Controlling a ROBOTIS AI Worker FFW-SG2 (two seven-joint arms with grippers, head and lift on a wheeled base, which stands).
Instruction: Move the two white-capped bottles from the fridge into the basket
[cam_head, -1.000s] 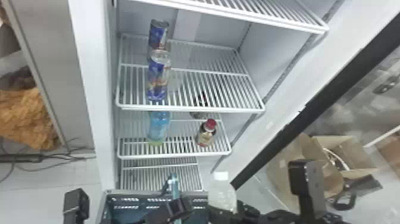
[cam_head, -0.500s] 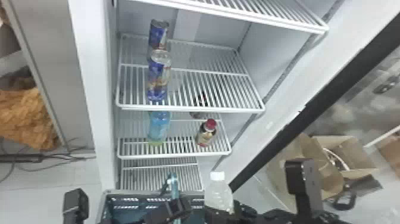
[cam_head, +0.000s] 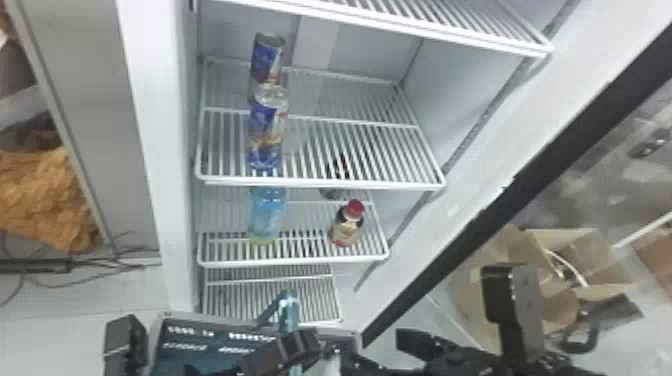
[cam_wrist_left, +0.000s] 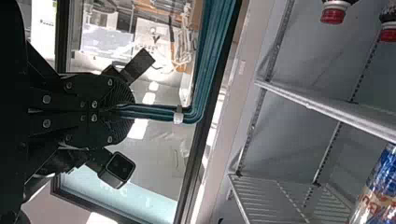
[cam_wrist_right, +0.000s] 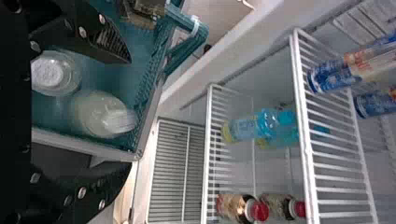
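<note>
Teal basket (cam_wrist_right: 98, 148), both bottles within its walls. One white-capped bottle (cam_wrist_right: 88, 112) shows between the right gripper's (cam_wrist_right: 129, 114) wide-spread fingers, tilted, cap towards their tips; contact uncertain. The other bottle (cam_wrist_right: 70, 65) sits just beside it, near one finger. Left gripper (cam_wrist_left: 126, 111): fingers pressed together on the basket handle (cam_wrist_left: 159, 113). Placing looks all but done; right hand, nearer both, should back out along its own fingers, keeping that gap wide, lest it topple one.

The left hand (cam_head: 300, 346) is clenched, the right hand (cam_head: 375, 349) spread wide.
</note>
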